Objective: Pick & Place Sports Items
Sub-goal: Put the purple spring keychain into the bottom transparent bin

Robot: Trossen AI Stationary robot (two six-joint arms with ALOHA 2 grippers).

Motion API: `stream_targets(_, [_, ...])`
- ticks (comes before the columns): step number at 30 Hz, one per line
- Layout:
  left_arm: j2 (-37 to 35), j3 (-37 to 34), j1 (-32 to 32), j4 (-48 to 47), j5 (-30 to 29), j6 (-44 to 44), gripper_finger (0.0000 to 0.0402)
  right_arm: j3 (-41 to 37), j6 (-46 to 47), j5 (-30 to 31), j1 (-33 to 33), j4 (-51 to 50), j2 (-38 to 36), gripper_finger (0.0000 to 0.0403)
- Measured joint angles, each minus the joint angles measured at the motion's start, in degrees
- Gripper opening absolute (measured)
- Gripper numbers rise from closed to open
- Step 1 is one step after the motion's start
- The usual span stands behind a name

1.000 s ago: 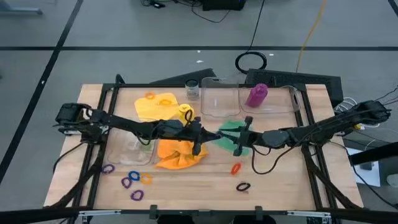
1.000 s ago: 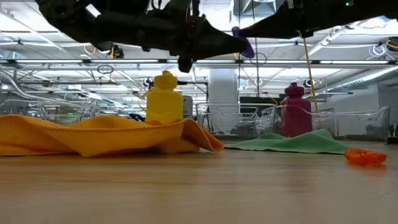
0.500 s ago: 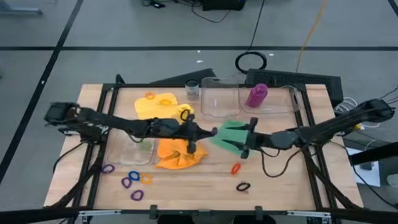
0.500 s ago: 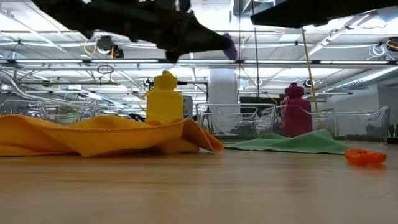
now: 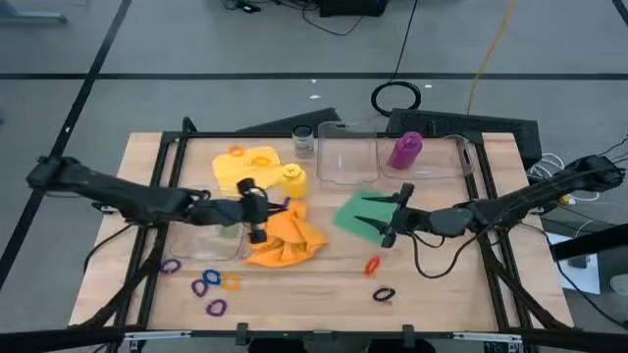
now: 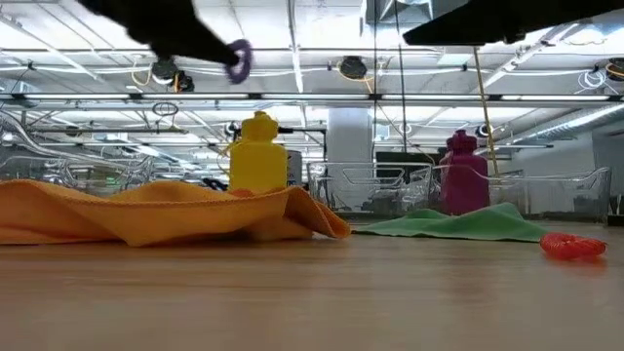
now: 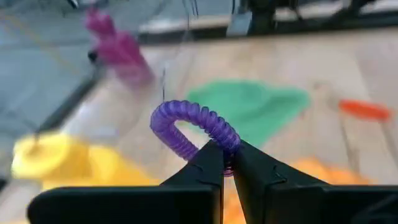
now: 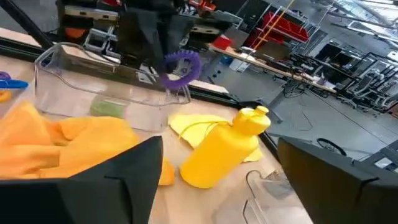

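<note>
My left gripper [image 5: 267,208] hangs above the orange cloth [image 5: 287,239], shut on a purple coiled ring [image 7: 189,121], which also shows high up in the low view as the ring [image 6: 239,58]. My right gripper [image 5: 391,218] stands open over the green cloth [image 5: 356,213], which lies flat on the table, and holds nothing. A yellow bottle [image 5: 292,179] stands upright by the yellow cloth [image 5: 245,167]. A purple bottle [image 5: 405,150] stands in a clear box [image 5: 343,162]. Several loose rings [image 5: 208,282] lie near the front left. An orange ring [image 5: 372,265] and a dark one [image 5: 384,293] lie at the front right. My left gripper pinches one spot of the purple ring's coil [image 7: 227,148] between its two fingertips [image 7: 210,163]. The fingers slant down toward the table's right. The rest of the ring stands out beyond the fingertips, lifted well clear of the table and cloths.
A second clear box [image 5: 201,240] stands at the left under my left arm, with something green in it. A small glass jar [image 5: 303,140] stands at the back. An orange ring [image 5: 236,151] lies on the yellow cloth. Bare wood [image 5: 314,294] shows along the front.
My left gripper has drawn back toward the table's left edge and risen, away from my right gripper, tipping more steeply down. The purple ring, which was up between the two grippers' tips, has gone along with it. The cloths and bottles have kept still.
</note>
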Motion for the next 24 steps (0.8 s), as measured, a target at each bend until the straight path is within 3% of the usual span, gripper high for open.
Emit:
stream_targets(5, [-3.38,0.0,-1.51,-17.08,0.34,-11.27,0.0009,0.0,0.04,0.0,-0.02,-0.02,0.02,0.0219])
stream_targets(14, [-4.47,0.0,-2.12,-39.79,7.43,-32.28,0.0009,0.0,0.58,-0.02,-0.02,-0.03,0.02,0.0198])
stream_targets(24, [-3.81,-5.9,-0.07,-44.38,16.65,-46.06,0.0009,0.0,0.74,-0.24,-0.02,-0.45,0.02,0.0183])
